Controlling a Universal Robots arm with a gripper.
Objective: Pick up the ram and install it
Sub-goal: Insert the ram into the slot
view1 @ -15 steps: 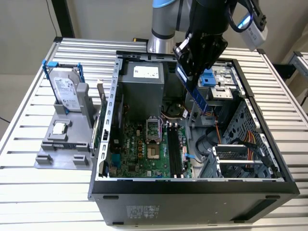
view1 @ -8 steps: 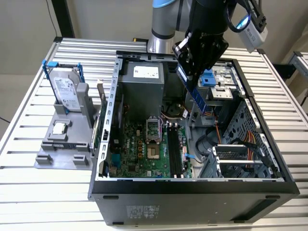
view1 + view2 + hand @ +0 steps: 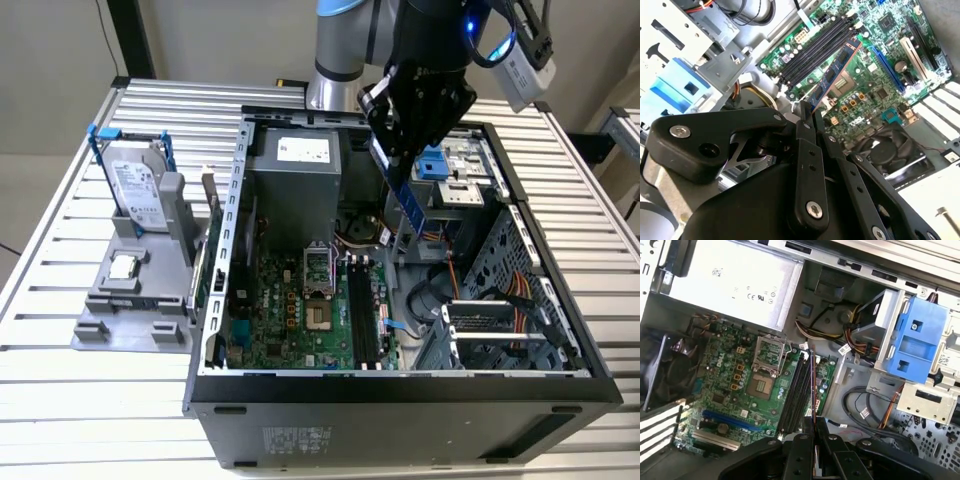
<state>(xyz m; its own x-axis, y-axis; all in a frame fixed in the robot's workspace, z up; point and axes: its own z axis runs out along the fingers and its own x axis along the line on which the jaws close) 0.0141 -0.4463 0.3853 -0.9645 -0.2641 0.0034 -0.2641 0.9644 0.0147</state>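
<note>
We see a slatted metal table [image 3: 60, 400] bearing an open black computer case [image 3: 400, 420] beside a grey parts stand [image 3: 130, 310].

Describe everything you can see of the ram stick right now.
The ram is a long, thin, flat circuit board, blue-green, with a row of small black chips on its face and a coppery long edge in the second wrist view. The pincer is shut on one end. The free end points down toward the black memory slots on the green board. It hangs tilted in the exterior view, above the slots and not seated, touching nothing but the pincer as far as the views show.
</note>
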